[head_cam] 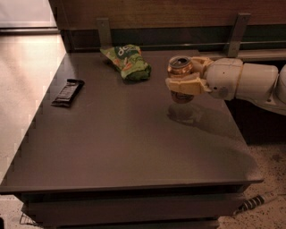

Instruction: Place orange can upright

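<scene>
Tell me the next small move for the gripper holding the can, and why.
Probably lower it straight down: the gripper holds the orange can upright, open end up, above the table, its shadow lying just beneath it.

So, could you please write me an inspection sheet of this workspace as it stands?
Surface: dark table, flat.
Job's things: orange can upright, held over the table's right rear, apparently not touching it.
Clutter: green snack bag at rear middle; black wrapped bar near left edge.
Grippers: gripper shut on the orange can, reaching in from the right.
Cables: striped cable on the floor, lower right.
Surroundings: wooden wall with metal brackets behind; pale floor left.
</scene>
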You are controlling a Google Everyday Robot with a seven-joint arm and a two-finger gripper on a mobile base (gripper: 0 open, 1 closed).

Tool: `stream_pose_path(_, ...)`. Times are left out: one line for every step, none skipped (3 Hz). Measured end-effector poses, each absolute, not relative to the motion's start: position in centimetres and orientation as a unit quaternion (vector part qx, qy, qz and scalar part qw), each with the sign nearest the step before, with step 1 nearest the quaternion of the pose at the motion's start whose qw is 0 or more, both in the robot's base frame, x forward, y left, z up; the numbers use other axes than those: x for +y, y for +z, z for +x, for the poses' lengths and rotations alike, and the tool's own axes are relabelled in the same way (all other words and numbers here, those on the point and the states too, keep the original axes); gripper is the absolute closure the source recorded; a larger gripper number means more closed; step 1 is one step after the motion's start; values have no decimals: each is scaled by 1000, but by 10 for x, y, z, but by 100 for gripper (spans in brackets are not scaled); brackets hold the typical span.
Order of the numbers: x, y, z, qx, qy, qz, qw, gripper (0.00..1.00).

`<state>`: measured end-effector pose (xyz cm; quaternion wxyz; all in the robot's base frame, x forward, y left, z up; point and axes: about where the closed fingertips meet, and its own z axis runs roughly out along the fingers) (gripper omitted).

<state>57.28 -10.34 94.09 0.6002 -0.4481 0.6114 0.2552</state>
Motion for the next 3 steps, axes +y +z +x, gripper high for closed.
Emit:
stream_pose_path(-90,923,563,594,273,-455,604,100)
stream_pose_path(-81,907,552,594,284,-454,601,100)
stream_pose_path(-75,886,547,596,301,-445,596,100)
